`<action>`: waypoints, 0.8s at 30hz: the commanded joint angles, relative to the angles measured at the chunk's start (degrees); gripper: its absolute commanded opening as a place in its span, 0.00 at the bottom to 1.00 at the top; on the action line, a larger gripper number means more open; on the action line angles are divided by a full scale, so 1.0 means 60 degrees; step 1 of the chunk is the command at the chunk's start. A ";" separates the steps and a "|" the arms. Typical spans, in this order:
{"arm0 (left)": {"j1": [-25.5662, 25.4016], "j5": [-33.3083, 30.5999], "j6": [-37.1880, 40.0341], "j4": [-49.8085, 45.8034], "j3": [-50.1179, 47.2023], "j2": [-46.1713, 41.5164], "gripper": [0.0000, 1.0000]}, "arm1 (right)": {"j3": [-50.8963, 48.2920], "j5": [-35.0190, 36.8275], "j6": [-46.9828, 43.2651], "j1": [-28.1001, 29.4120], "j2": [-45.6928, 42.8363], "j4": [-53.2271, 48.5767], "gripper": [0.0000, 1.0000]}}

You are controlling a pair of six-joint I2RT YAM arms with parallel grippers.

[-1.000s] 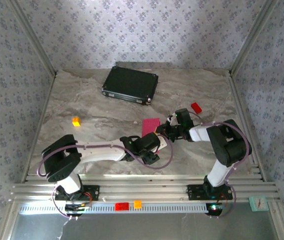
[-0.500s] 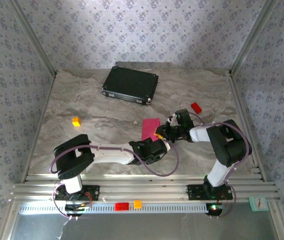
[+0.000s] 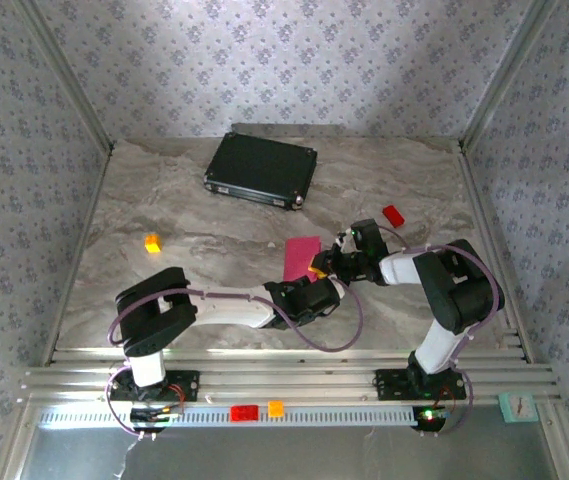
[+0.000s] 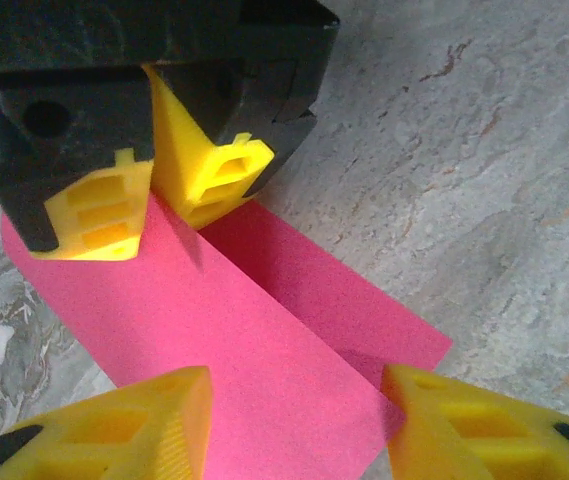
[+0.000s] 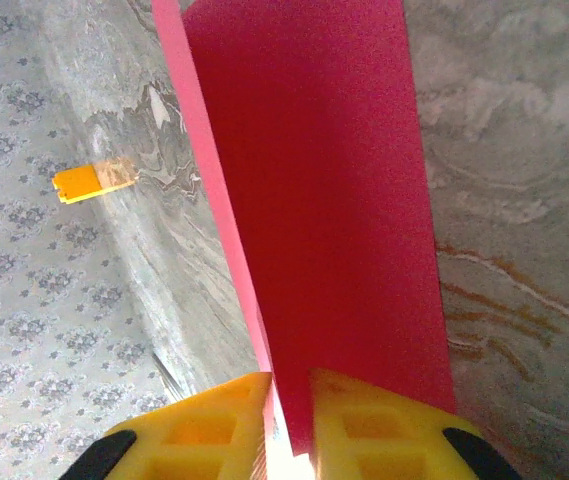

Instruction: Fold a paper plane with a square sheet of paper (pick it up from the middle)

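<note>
- The square sheet of paper [image 3: 302,255] looks feather-light and limp. I'd expect it to bend under its own weight, slide easily on the smooth table [image 3: 184,200], and keep any crease pressed into it, wanted or not.
- It is too thin to grab from flat, so an edge or a raised fold is the place to take it. A hard or crooked squeeze could crumple or tear it.
- The right gripper [image 5: 289,388] is in place for such a hold: its yellow fingers are slightly apart around one short end of the sheet, and the paper runs out from between them.
- The left gripper [image 4: 296,392] is spread, one yellow finger on either side of the opposite end. From here I cannot tell whether they touch the paper, and they are not pinching it.
- The sheet is vivid magenta-pink and matte. It is doubled over into a long narrow strip, not yet a pointed dart.
- The left wrist view shows two layers, the upper one stepped a little over the lower, with a straight fold line running lengthwise.
- In the right wrist view one long edge shows as a paler pink sliver beside the darker face, so the layers are not lying perfectly flush.
- The paper sits right of the table's centre, between the two claws. It is nearer the arms than the black case [image 3: 261,168], near the small red block [image 3: 393,214], and well apart from the orange cube [image 3: 152,241].
</note>
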 commanded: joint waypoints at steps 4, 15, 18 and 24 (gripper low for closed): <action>-0.0065 0.0020 -0.0320 -0.0038 -0.0035 -0.0164 0.33 | -0.0123 0.0020 0.0132 -0.0011 -0.0186 0.0045 0.20; 0.0524 0.1304 -0.1478 -0.0219 -0.0101 -0.0648 0.02 | -0.0724 0.0502 0.0168 -0.0316 -0.0794 0.0038 0.32; 0.1179 0.2693 -0.1982 0.0000 -0.0334 -0.0994 0.01 | -0.1108 0.0861 0.0060 -0.0573 -0.1329 -0.0231 0.36; 0.2651 0.6229 -0.2879 0.0461 -0.0603 -0.1233 0.02 | -0.1718 0.2013 -0.0657 -0.0739 -0.2859 -0.1172 0.41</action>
